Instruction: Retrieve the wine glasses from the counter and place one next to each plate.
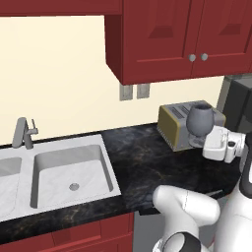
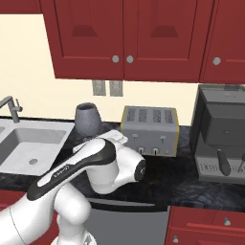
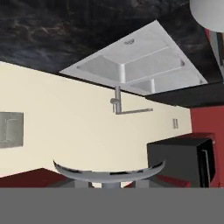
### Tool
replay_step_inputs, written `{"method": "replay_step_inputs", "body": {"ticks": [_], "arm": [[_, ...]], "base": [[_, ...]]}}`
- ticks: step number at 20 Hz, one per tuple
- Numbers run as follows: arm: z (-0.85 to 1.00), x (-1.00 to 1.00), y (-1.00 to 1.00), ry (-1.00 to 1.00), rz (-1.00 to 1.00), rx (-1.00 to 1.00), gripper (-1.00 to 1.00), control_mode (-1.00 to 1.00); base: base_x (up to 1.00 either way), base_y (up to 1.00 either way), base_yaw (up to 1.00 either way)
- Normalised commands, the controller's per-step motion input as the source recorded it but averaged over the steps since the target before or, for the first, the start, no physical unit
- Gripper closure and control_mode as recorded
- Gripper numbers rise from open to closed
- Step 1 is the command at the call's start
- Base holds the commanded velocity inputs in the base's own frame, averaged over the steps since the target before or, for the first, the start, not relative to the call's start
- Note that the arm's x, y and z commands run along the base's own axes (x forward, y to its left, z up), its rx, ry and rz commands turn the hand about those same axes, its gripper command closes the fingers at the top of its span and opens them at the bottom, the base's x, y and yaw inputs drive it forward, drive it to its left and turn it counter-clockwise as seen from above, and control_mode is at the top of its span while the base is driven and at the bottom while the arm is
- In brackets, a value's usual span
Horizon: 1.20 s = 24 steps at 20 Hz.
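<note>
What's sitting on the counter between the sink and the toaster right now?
Nothing: in the left base view the counter is bare black stone between the sink and the toaster.

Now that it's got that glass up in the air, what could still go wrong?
The gripper appears to hold the wine glass only by its thin stem, well above the counter, so a slip could drop and break it.

The glass is close in front of the toaster, and a careless swing might knock against it.

The hand view appears upside down, so the hand seems strongly tilted, and the glass could work loose.
</note>
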Motion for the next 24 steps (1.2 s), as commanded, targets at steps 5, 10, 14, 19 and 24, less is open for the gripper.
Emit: {"method": "replay_step_inputs", "body": {"ticks": [5, 10, 14, 19, 24], "arm": [[0.0, 0.0, 0.0, 0.05, -0.06, 0.0, 1.0, 1.0], [0.0, 0.0, 0.0, 0.0, 0.0, 0.0, 1.0, 1.0], [0.0, 0.0, 0.0, 0.0, 0.0, 0.0, 1.0, 1.0], [0.0, 0.0, 0.0, 0.0, 0.0, 0.0, 1.0, 1.0], [0.0, 0.0, 0.0, 0.0, 0.0, 0.0, 1.0, 1.0]], "base": [[0.0, -0.12, -0.05], [-0.15, -0.91, -0.15], [-0.54, -0.97, -0.37], [-0.44, -0.33, -0.7], [-0.48, 0.0, -0.85]]}}
